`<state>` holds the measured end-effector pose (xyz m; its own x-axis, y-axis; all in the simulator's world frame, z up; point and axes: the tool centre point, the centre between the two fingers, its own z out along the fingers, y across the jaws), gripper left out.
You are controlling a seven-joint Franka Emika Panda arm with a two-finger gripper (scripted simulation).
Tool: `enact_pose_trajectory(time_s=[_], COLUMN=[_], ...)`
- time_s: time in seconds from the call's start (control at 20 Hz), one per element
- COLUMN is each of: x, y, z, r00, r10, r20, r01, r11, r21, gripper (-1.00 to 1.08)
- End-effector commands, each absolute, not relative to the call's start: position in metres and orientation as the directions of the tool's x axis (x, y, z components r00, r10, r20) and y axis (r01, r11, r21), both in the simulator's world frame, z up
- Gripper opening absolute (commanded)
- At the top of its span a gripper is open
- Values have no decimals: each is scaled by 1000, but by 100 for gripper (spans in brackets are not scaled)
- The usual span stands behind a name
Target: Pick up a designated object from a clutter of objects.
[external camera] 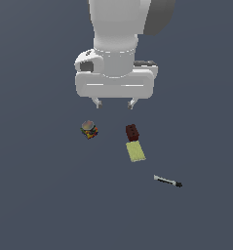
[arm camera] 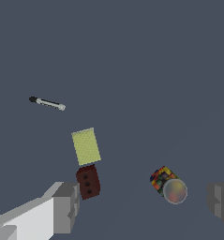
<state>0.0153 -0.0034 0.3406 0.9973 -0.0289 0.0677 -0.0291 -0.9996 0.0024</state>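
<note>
The pale yellow-green flat pad lies on the dark floor, touching the near end of the dark red-brown studded brick. It also shows in the wrist view with the brick beside it. My gripper hangs open and empty above the floor, behind the brick and pad and apart from them. In the wrist view its fingers frame the brick and the lump.
A small multicoloured round lump sits to the exterior view's left of the brick, also in the wrist view. A thin black-and-white marker lies nearer the camera, at the exterior view's right, also in the wrist view.
</note>
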Motion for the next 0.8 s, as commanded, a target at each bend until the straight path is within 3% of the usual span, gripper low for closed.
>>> enact_pose_trajectory(time_s=[0.0,0.75], x=[15,19], y=[-3,-5], z=[341,337], r00=[997,995], r10=[-29,-67], r20=[68,72], r01=[-29,-65], r11=[-1000,-998], r21=[2,-25], gripper=[100,100])
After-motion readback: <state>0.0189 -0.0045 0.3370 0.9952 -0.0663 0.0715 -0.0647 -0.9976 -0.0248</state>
